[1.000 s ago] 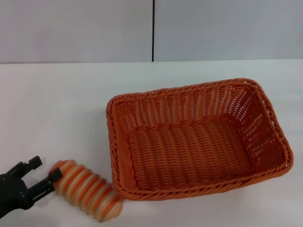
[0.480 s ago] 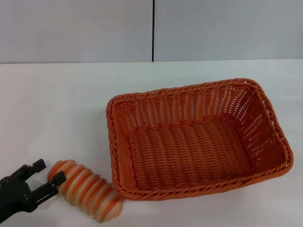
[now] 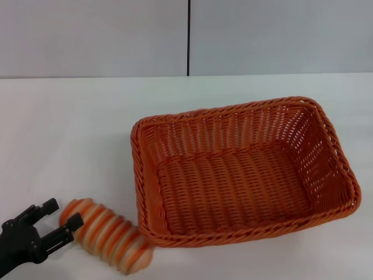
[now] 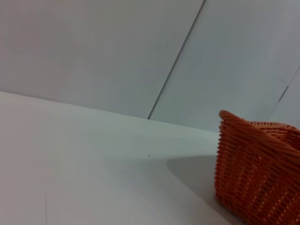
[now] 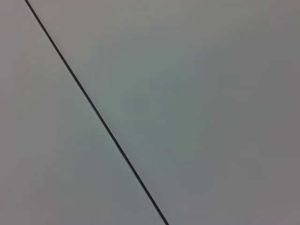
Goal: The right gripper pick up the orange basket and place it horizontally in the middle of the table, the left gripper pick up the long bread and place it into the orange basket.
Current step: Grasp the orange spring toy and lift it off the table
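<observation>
Long bread (image 3: 108, 235) lies on the tabletop (image 3: 70, 134) against the orange basket's (image 3: 326, 137) near-left corner, slanting near-right, just right of the left gripper (image 3: 61, 217), whose released fingers straddle nothing.

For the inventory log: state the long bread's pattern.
Crosswise orange and cream stripes on the long bread; the head view shows it best.

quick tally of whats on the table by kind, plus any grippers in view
orange basket: 1, empty, on the table
long bread: 1, lying on the table outside the basket, by its near left corner
left gripper: 1, jaws open, at the bread's left end
right gripper: 0 in view
total: 3
</observation>
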`<state>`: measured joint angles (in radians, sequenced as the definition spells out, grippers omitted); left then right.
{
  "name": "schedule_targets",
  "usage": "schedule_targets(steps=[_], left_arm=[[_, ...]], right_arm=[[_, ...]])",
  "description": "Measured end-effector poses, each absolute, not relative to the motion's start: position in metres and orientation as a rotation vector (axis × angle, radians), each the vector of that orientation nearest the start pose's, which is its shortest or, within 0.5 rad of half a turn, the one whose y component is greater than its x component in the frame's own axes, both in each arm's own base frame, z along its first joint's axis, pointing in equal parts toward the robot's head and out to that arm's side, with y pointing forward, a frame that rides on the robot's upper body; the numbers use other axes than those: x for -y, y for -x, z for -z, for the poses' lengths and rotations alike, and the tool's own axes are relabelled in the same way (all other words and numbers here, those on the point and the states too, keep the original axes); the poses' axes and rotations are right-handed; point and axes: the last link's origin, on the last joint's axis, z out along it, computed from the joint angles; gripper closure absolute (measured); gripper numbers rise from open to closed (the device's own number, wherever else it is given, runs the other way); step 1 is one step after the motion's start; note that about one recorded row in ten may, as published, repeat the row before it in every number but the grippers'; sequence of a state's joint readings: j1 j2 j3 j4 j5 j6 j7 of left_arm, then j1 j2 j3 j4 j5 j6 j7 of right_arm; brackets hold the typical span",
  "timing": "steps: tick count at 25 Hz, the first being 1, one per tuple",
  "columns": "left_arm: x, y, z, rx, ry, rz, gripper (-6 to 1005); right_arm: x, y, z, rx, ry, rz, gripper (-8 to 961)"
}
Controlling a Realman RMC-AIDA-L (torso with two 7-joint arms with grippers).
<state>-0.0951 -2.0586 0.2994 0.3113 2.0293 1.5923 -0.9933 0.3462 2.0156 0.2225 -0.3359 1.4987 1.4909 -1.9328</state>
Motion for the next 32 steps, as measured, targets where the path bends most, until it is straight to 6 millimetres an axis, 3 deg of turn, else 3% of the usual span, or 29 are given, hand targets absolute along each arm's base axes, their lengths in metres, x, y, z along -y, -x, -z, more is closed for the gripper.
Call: schedule_targets(steps=[17, 32], left_arm=[[-0.1623, 0.3858, 0.015, 1.049, 2.196, 0.829, 191], [-0.1653, 0.3847, 0.0149, 1.043, 2.2, 0.833, 562]], right_arm=[[-0.2704, -0.3963, -0.1259, -0.858, 1.27, -1.229, 442], [-0.2707, -0.3968, -0.1275, -0.855, 1.264, -1.23, 442]])
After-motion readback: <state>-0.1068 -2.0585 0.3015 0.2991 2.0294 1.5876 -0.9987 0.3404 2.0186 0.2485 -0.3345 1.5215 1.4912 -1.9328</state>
